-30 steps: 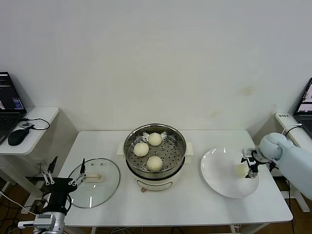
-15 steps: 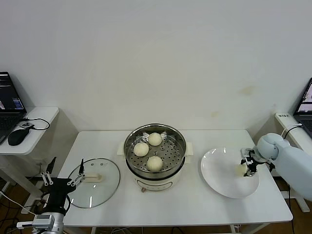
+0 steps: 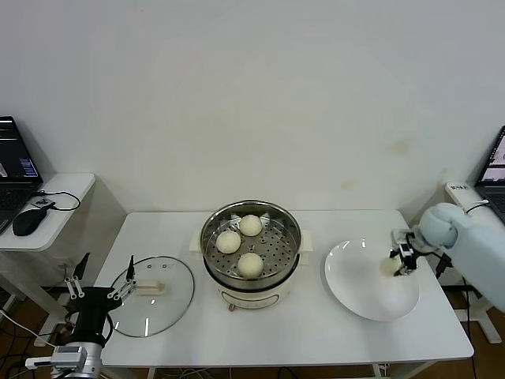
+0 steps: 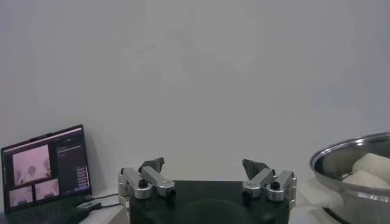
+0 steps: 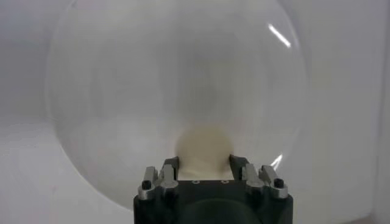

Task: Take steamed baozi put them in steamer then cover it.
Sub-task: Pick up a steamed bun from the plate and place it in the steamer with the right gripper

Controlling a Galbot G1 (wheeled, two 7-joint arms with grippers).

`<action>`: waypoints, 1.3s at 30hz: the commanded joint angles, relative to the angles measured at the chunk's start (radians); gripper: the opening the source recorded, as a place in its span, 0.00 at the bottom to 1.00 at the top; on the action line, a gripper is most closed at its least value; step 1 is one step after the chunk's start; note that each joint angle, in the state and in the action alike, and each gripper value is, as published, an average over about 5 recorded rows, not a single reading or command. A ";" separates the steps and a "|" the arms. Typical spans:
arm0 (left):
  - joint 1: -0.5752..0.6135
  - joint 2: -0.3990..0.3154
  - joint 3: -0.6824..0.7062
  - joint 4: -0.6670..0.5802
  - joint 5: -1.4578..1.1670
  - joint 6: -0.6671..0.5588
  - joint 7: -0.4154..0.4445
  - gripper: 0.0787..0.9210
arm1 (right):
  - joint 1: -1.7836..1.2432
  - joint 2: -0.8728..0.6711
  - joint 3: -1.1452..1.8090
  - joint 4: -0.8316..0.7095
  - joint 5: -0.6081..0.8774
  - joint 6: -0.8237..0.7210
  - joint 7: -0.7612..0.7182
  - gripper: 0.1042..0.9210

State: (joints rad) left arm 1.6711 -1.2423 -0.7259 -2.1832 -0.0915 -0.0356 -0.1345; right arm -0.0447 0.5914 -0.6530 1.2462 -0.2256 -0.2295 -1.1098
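While clamped on the fourth steamed baozi (image 3: 389, 267), right gripper (image 3: 402, 261) over the far right part of the white plate (image 3: 359, 288), bun pinched between both fingers and seen pale and round just ahead of the fingers (image 5: 170, 167) in the right wrist view (image 5: 204, 148). Whether lifted clear of the plate or touching it: not determinable. Plate on the white table (image 3: 316, 332), to the right of the steamer (image 3: 251, 251) and apart from it.

Steamer at table centre, uncovered, steel pot on white base, perforated tray holding three steamed baozi: one toward the rear (image 3: 251, 225), one at left (image 3: 228, 241), one at front (image 3: 250, 264), close together but separate.

Glass cover (image 3: 152, 294) flat on the table to the left of the steamer, cream handle upward.

Left gripper (image 3: 99, 291) parked off the table's left front corner, near the cover's edge, fingers spread wide and empty (image 4: 205, 172).

Side table with laptop (image 3: 16, 162) and mouse (image 3: 29, 221) at far left.
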 commanded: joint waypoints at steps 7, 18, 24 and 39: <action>-0.014 0.010 0.007 0.035 -0.019 0.000 -0.001 0.88 | 0.693 0.086 -0.512 0.274 0.454 -0.175 0.051 0.55; -0.014 0.009 0.010 0.042 -0.021 -0.001 -0.001 0.88 | 0.690 0.319 -0.566 0.289 0.680 -0.349 0.204 0.56; -0.010 0.011 0.002 0.054 -0.031 -0.001 -0.001 0.88 | 0.604 0.414 -0.578 0.255 0.730 -0.420 0.272 0.56; -0.013 0.004 0.007 0.064 -0.037 -0.005 -0.001 0.88 | 0.480 0.489 -0.584 0.167 0.696 -0.488 0.343 0.56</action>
State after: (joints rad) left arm 1.6571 -1.2380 -0.7189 -2.1206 -0.1271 -0.0394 -0.1357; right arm 0.4865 1.0105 -1.2180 1.4486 0.4423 -0.6582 -0.8229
